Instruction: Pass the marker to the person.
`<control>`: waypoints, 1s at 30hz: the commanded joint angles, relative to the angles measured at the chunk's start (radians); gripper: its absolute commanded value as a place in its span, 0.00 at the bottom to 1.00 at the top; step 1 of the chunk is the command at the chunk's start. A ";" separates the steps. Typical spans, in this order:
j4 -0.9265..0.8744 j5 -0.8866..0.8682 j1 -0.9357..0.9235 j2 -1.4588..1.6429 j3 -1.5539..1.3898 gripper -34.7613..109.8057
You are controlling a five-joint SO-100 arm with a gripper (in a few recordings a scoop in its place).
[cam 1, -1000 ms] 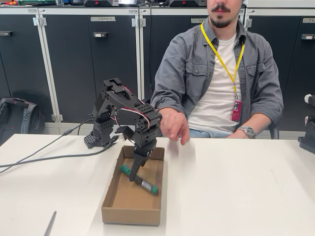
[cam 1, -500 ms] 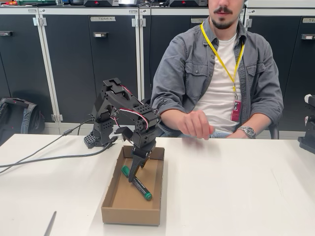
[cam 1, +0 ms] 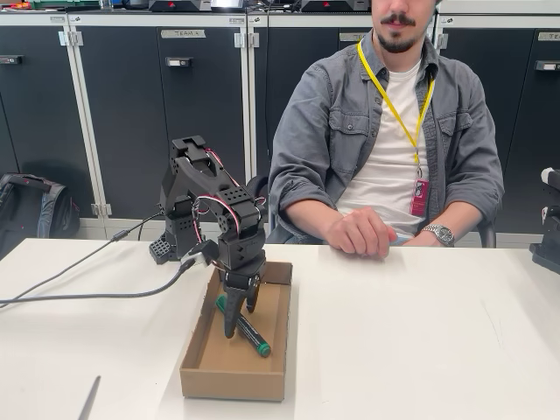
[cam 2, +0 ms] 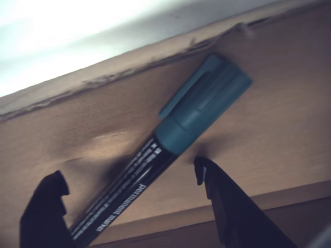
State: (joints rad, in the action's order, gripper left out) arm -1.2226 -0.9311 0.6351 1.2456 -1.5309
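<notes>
Marker (cam 2: 155,155) barrel cut off beneath hand (cam 2: 129,181)

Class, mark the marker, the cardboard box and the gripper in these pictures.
marker (cam 2: 199,111): wrist view, on its green cap.
cardboard box (cam 1: 233,383): fixed view, on its near outer wall.
gripper (cam 2: 129,204): wrist view, midway between the two black fingertips.

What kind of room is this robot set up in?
Probably a lab or workshop: a row of dark labelled cabinets behind a white table, a person wearing a lanyard badge, and the arm's claw over a cardboard tray.
</notes>
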 commanded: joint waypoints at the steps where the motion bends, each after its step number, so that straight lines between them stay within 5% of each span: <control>1: 0.040 0.005 -0.026 0.044 -0.006 0.55; 11: 0.184 -0.003 -0.037 0.078 -0.054 0.21; 15: 0.256 0.005 -0.025 0.101 -0.097 0.21; 23: 0.156 0.324 0.028 0.224 0.057 0.21; 30: 0.063 0.298 0.005 0.256 0.270 0.21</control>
State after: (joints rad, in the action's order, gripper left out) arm -1.1459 -0.6412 0.6427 1.4220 -1.3576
